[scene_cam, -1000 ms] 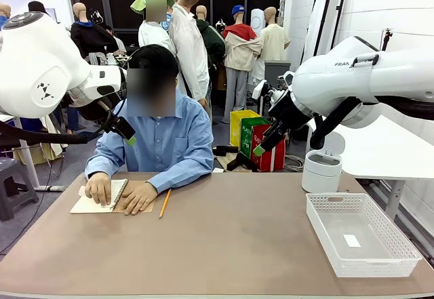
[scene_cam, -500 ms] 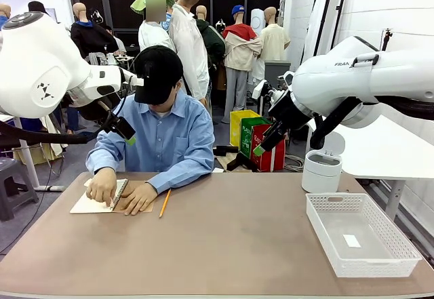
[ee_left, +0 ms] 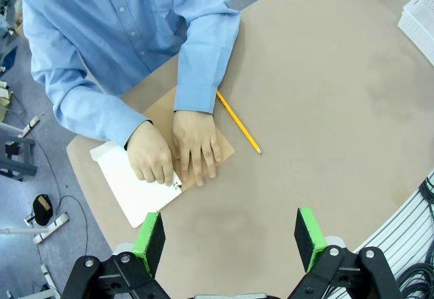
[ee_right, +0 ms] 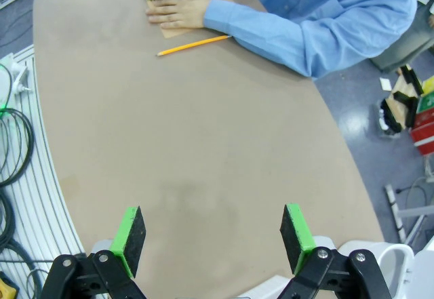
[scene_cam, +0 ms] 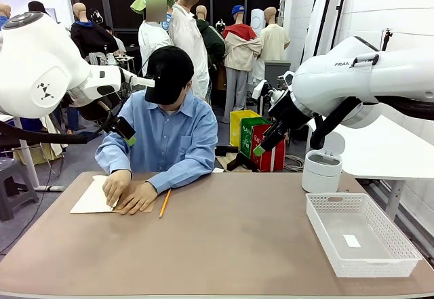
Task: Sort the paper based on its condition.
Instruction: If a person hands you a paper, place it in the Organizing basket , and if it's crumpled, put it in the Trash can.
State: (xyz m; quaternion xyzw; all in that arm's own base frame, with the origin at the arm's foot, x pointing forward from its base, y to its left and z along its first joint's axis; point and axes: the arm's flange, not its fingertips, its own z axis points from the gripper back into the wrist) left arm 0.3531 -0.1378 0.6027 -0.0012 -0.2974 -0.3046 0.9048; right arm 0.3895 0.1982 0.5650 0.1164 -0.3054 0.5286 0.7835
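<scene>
A white page of paper (scene_cam: 88,200) (ee_left: 130,192) lies at the far left of the table on a notebook with a tan cover (ee_left: 224,147). Both of the person's hands (scene_cam: 127,192) press on it at the spiral edge. I cannot tell whether the page is loose from the binding. My left gripper (scene_cam: 127,135) (ee_left: 229,232) hangs open high above that corner, nothing between its green pads (ee_left: 149,234). On the other side my right gripper (scene_cam: 261,146) (ee_right: 213,231) is also raised and open, with bare table under it.
A yellow pencil (scene_cam: 165,203) (ee_left: 239,122) lies right of the notebook. A white mesh basket (scene_cam: 400,239) holding a tiny white scrap (scene_cam: 351,241) stands at the near right. Behind it stands a small white lidded bin (scene_cam: 321,171).
The person's hand has slid right across the page onto the spiral edge, and the head has dipped. Both arms have stayed still.
</scene>
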